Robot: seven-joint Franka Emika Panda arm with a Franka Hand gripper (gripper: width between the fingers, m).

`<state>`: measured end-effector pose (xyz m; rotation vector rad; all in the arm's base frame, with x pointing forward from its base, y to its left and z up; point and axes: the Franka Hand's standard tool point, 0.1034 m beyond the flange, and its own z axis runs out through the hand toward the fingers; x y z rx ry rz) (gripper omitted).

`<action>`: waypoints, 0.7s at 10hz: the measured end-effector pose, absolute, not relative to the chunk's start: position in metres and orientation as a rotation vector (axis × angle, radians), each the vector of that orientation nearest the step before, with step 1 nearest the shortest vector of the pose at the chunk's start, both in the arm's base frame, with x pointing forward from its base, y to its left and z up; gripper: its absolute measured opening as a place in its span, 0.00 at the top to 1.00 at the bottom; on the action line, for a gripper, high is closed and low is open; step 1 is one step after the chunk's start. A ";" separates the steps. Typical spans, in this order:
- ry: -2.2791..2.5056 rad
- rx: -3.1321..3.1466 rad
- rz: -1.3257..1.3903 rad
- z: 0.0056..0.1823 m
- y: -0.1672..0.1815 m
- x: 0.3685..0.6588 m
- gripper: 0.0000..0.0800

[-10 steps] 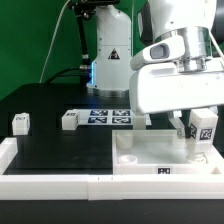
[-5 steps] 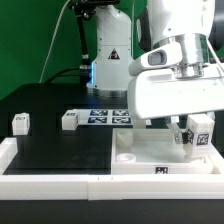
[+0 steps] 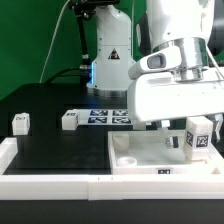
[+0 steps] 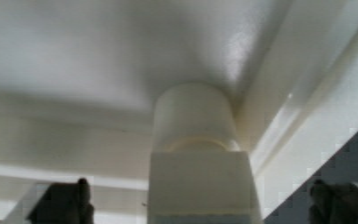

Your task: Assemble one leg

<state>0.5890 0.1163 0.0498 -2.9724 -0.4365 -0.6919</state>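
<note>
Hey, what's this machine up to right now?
A robot arm is putting furniture together. Its fingers straddle a small white leg standing upright in the large white tray-like part, toward the exterior view's right. The wrist view shows gaps on either side, so they look open. Three spare legs wait on the black table.

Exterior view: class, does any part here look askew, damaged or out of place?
Nothing clearly stands out. The leg stands in the tray inside the open gripper, perhaps leaning slightly, though I cannot be sure. Three spare legs sit loose on the black table, and nothing looks broken.
</note>
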 end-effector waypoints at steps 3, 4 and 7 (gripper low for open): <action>-0.436 -2.972 -0.692 0.050 0.116 0.589 0.19; -0.437 -2.973 -0.690 0.052 0.116 0.589 0.19; -0.456 -2.982 -0.655 0.083 0.108 0.591 0.19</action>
